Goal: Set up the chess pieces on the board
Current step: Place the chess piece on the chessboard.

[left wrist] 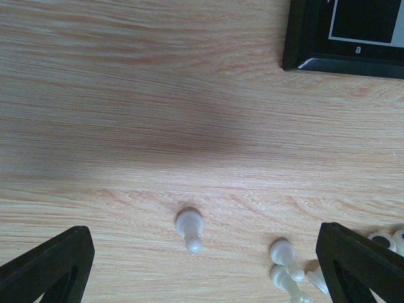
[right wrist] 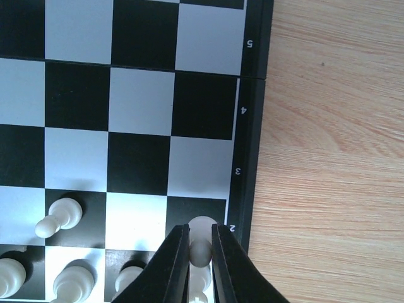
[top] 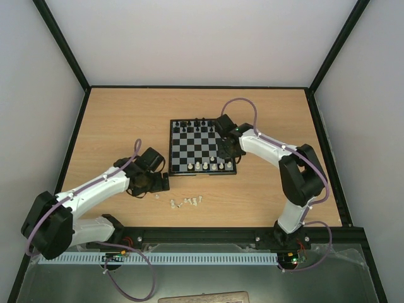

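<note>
Bench (top: 113, 120) of pale wood grain carries everything. Two arms reach in from its 6 o'clock edge. The left arm (top: 95, 186) stretches toward the loose pieces, and the right arm (top: 278, 151) curls in over the board's 3 o'clock side. The board (top: 189, 148) lies flat near the bench's middle. Black pieces (top: 192, 124) line its 12 o'clock edge, and several white chess pieces (top: 208, 166) stand along its 6 o'clock rows. The left end effector (left wrist: 202, 228) is spread wide, low over the bench at the board's 7 o'clock. Its fingers (left wrist: 50, 265) flank one upright white pawn (left wrist: 189, 228) without touching it. The right end effector (right wrist: 201, 238) is nearly pressed together, pinching a white piece (right wrist: 202, 226) on the black square next to the border's "2", toward the board's 4 o'clock. More white pieces (top: 187, 202) lie scattered on the bench at the board's 6 o'clock, just beside the left end effector.
</note>
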Robot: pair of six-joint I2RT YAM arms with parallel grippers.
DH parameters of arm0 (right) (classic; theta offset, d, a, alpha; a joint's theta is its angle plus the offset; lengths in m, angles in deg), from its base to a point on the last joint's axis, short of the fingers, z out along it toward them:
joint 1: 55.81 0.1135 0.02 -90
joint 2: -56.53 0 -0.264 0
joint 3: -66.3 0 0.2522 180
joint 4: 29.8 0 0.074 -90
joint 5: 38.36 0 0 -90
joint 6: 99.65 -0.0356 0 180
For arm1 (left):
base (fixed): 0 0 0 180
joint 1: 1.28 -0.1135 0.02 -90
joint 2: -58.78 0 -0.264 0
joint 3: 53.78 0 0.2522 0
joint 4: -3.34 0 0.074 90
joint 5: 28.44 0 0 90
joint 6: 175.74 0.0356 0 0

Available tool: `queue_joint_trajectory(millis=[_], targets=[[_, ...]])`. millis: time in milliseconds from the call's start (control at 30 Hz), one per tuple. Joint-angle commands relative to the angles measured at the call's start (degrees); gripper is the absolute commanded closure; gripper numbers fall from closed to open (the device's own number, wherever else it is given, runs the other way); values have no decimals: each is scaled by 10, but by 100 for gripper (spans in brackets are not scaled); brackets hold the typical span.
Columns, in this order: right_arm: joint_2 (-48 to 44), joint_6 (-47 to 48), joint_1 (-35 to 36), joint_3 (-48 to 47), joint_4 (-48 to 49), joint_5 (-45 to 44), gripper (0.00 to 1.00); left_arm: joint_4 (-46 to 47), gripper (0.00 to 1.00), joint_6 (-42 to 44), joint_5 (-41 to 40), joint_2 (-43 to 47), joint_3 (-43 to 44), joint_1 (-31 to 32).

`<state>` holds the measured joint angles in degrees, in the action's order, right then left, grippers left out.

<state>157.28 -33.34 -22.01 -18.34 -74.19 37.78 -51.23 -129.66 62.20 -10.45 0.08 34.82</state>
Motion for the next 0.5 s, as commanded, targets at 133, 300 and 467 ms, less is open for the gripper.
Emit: queue_joint_trajectory(millis=[133,300,467], targets=[[29,14,-1,-3,0,14,89,0,1,-6,18,-10,-13,1],[33,13,-1,4,2,13,89,4,1,-11,19,-16,-16,1],[34,13,-1,13,4,16,89,10,1,-18,13,-19,-20,-2]])
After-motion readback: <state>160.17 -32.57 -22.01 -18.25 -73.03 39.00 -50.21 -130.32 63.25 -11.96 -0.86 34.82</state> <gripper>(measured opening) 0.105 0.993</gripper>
